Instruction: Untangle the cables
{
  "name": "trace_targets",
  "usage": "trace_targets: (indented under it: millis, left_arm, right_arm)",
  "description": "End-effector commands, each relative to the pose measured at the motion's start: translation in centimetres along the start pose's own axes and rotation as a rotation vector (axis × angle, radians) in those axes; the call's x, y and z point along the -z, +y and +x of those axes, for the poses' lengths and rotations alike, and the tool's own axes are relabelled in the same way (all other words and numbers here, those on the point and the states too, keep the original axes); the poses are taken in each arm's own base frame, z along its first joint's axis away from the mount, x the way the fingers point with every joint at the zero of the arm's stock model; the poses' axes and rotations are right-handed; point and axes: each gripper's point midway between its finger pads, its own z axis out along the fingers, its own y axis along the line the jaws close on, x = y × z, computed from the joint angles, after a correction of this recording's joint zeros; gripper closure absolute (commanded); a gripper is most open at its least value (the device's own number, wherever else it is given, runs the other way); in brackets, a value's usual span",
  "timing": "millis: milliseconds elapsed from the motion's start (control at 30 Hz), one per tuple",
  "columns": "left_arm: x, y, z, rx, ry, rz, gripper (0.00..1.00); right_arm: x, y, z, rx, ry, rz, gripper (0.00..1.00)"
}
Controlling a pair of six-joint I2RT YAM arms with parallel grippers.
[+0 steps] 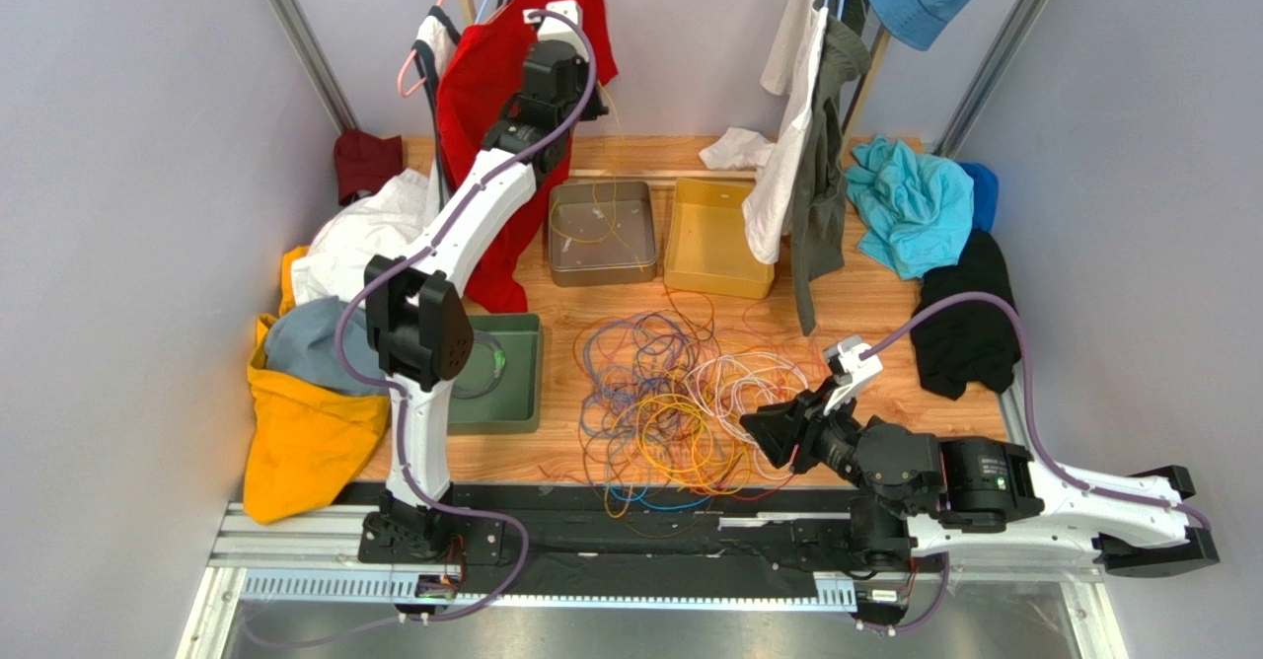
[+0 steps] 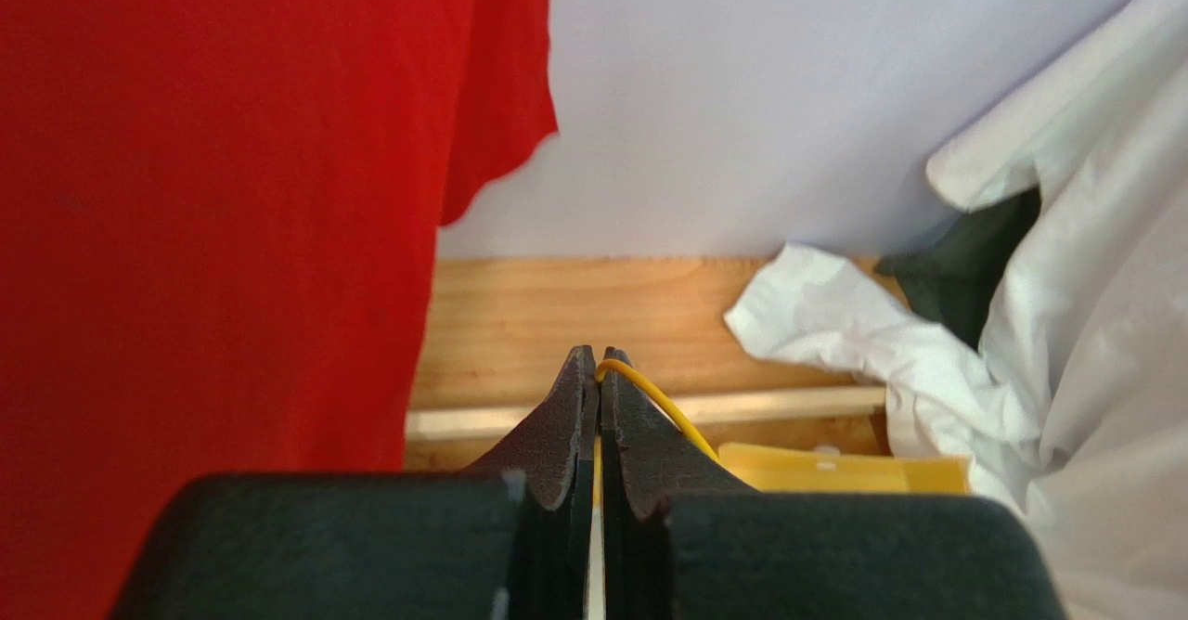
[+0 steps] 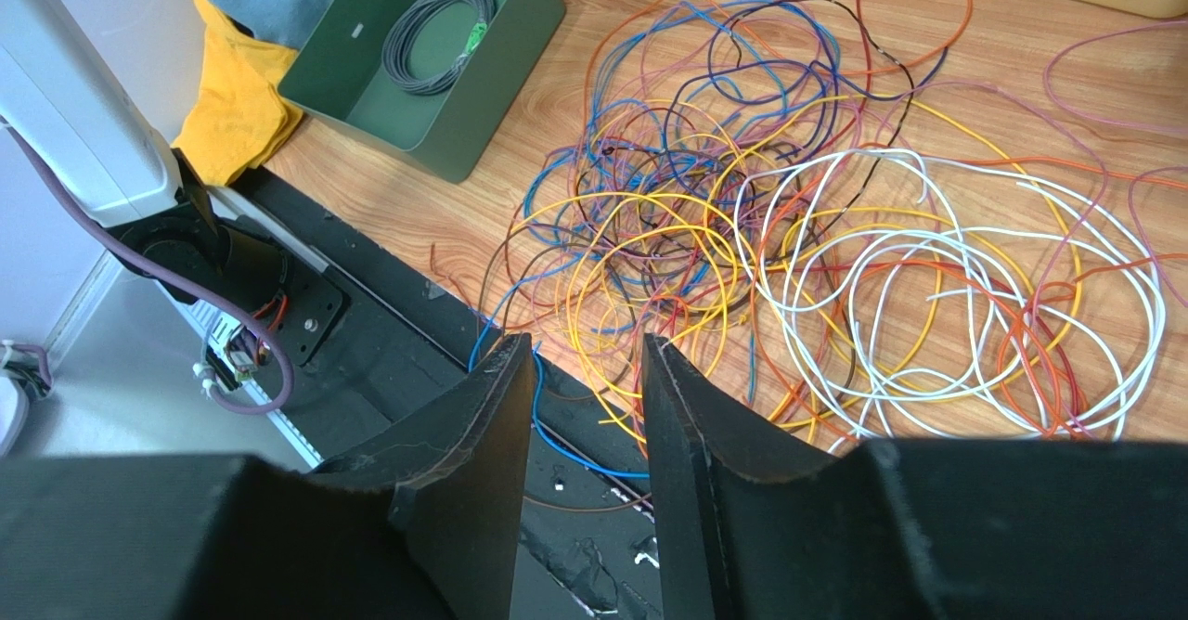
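Note:
The cables (image 1: pixel 670 400) lie in a loose tangle of yellow, orange, blue, purple, red and white wires on the wooden table; they take up the middle and right of the right wrist view (image 3: pixel 795 230). My left gripper (image 1: pixel 558 67) is raised high at the back, in front of the red shirt (image 1: pixel 504 90). In the left wrist view it (image 2: pixel 598 363) is shut on a yellow cable (image 2: pixel 663 409) that bends down to the right. My right gripper (image 1: pixel 764 430) is open and empty (image 3: pixel 586 349), raised at the tangle's right edge, behind the black front rail.
A grey bin (image 1: pixel 602 233) holding yellow wire and a yellow bin (image 1: pixel 719 237) stand behind the tangle. A green bin (image 1: pixel 497 378) with a coiled grey cable (image 3: pixel 432 35) stands left. Clothes are piled at left, hang at the back and lie at right (image 1: pixel 912 208).

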Motion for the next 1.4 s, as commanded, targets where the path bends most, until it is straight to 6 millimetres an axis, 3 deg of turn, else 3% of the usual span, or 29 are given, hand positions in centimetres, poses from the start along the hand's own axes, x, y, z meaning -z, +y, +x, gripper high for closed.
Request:
trace_targets:
  millis: [0, 167, 200, 367, 533, 567, 600, 867, 933, 967, 1033, 1067, 1133, 1167, 1367]
  left_arm:
    - [-0.8, -0.5, 3.2, 0.064, 0.055, 0.04, 1.0]
    - [-0.4, -0.3, 8.2, 0.103, 0.149, 0.034, 0.98]
    - [-0.4, -0.2, 8.7, 0.1, 0.161, 0.031, 0.9]
    - [0.0, 1.0, 11.0, 0.063, 0.249, -0.048, 0.84]
    - [0.8, 2.4, 11.3, 0.014, 0.326, -0.139, 0.55]
    - [1.4, 2.7, 11.3, -0.003, 0.354, -0.158, 0.33]
    - [1.8, 2.9, 11.6, -0.014, 0.373, -0.172, 0.31]
    - [5.8, 6.0, 11.7, -0.04, 0.427, -0.323, 0.29]
    - [6.3, 5.6, 11.7, -0.014, 0.434, -0.305, 0.28]
    - [6.8, 4.8, 10.8, 0.006, 0.418, -0.275, 0.28]
    - [7.0, 3.2, 11.3, 0.03, 0.4, -0.198, 0.3]
    - [7.9, 1.5, 10.0, 0.034, 0.354, -0.146, 0.31]
    - [8.3, 0.7, 9.9, 0.031, 0.296, -0.121, 0.31]
    - [9.1, 0.0, 8.7, 0.041, 0.261, -0.102, 0.31]
    - [11.4, 1.3, 5.8, 0.065, 0.172, -0.162, 0.32]
  right_arm:
    - [-0.3, 0.4, -0.6, -0.038, -0.033, -0.005, 0.62]
    - [-0.2, 0.4, -0.4, -0.049, -0.028, -0.009, 0.62]
    - [-0.2, 0.4, -0.4, -0.052, -0.028, -0.009, 0.62]
    - [-0.1, 0.3, -0.2, -0.062, -0.02, -0.01, 0.62]
    - [-0.2, 0.4, 0.1, -0.074, -0.022, -0.018, 0.62]
    - [-0.3, 0.5, 0.1, -0.075, -0.022, -0.019, 0.62]
    - [-0.4, 0.5, 0.1, -0.075, -0.023, -0.018, 0.62]
    - [-0.5, 1.1, 0.1, -0.081, -0.014, -0.036, 0.63]
    - [-0.4, 1.1, 0.3, -0.085, -0.004, -0.036, 0.63]
    - [-0.5, 1.2, 0.4, -0.095, -0.002, -0.036, 0.63]
    - [-0.4, 1.1, 0.5, -0.102, 0.002, -0.039, 0.63]
    - [-0.4, 1.1, 0.6, -0.11, 0.003, -0.038, 0.63]
    - [-0.5, 1.1, 0.7, -0.111, 0.005, -0.036, 0.63]
    - [-0.4, 1.1, 0.7, -0.112, 0.005, -0.038, 0.63]
    - [-0.5, 1.2, 0.7, -0.108, 0.009, -0.035, 0.63]
